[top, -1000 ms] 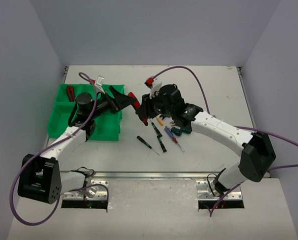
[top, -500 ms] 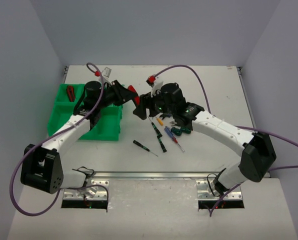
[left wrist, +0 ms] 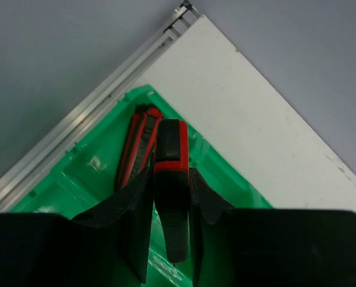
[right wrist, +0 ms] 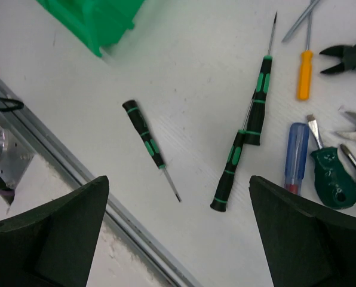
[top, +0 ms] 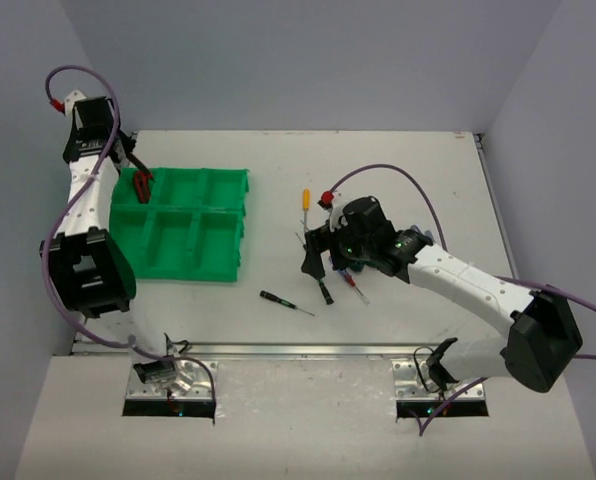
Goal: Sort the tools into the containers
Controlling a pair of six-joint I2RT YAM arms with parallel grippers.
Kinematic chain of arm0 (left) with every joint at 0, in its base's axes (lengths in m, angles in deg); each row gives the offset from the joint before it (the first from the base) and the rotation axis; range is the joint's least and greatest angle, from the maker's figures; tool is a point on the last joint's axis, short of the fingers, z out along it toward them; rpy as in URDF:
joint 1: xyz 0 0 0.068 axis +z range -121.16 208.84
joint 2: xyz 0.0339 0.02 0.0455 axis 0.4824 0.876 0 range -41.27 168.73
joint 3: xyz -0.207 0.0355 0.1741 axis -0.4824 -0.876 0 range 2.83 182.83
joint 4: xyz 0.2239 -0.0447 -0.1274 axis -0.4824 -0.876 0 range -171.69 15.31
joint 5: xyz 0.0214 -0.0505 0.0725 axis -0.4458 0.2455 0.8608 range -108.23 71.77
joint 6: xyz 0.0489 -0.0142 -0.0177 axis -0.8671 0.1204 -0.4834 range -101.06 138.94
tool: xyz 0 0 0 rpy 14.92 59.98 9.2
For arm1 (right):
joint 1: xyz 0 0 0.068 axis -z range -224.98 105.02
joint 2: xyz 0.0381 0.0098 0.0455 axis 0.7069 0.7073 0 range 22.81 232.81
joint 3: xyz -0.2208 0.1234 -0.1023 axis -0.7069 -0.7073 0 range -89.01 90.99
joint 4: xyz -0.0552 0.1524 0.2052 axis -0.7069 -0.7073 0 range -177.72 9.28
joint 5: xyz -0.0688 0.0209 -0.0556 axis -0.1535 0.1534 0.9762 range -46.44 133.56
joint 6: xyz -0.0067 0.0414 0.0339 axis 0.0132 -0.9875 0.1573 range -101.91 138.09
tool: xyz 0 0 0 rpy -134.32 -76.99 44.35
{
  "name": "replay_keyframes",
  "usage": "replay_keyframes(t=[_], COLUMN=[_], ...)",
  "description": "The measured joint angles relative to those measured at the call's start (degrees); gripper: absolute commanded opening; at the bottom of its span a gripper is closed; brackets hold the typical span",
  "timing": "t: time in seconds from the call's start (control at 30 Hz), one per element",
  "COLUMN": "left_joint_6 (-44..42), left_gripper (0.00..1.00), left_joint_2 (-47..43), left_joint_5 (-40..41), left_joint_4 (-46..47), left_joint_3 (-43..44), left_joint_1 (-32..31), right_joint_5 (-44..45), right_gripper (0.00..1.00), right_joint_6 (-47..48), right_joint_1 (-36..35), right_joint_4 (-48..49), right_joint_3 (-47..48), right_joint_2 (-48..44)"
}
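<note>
My left gripper (left wrist: 171, 173) is shut on a red-and-black utility knife and holds it over the back-left corner compartment of the green containers (left wrist: 88, 173). A second red utility knife lies in that compartment. In the top view the left gripper (top: 136, 178) is at the bin's (top: 183, 240) far-left corner. My right gripper (right wrist: 178, 185) stands wide open with nothing between its jaws, above loose tools on the table: three black-green screwdrivers (right wrist: 143, 133) (right wrist: 258, 101) (right wrist: 229, 170), a blue one (right wrist: 297, 155), a yellow one (right wrist: 305, 75) and green pliers (right wrist: 330, 185).
A yellow-handled screwdriver (top: 304, 198) lies alone behind the right gripper (top: 313, 262). One black-green screwdriver (top: 278, 299) lies apart towards the front. The table's metal front rail (right wrist: 64, 161) runs close to the tools. Walls enclose the left, back and right sides.
</note>
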Motion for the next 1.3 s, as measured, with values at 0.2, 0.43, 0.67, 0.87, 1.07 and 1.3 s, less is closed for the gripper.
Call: replay_keyframes(t=[0.2, 0.43, 0.67, 0.87, 1.07, 1.3], left_joint_6=[-5.64, -8.63, -10.13, -10.53, -9.75, -6.40], left_gripper=[0.00, 0.00, 0.01, 0.50, 1.00, 1.00], left_joint_2=[13.49, 21.12, 22.66, 24.72, 25.52, 20.19], left_joint_5=[1.20, 3.70, 6.08, 6.46, 6.07, 4.03], left_joint_4=[-5.66, -8.33, -10.91, -11.79, -13.97, -15.64], left_joint_3=[13.15, 18.77, 19.63, 19.63, 19.65, 15.27], left_joint_1=[1.43, 1.42, 1.71, 1.76, 1.74, 1.78], right_joint_5=[-3.09, -5.96, -9.04, -10.90, -11.05, -0.82], right_gripper=[0.99, 0.99, 0.99, 0.99, 0.99, 0.94], right_joint_6=[1.21, 1.50, 1.94, 3.16, 6.05, 13.56], right_joint_1=[-0.06, -0.06, -0.12, -1.52, -5.45, -19.72], right_joint_4=[-1.50, 0.50, 0.67, 0.48, -2.43, -6.84], right_joint_3=[-1.64, -1.85, -2.14, -2.12, 0.95, 6.38], right_joint_2=[-2.71, -5.15, -4.46, -3.44, 0.97, 14.13])
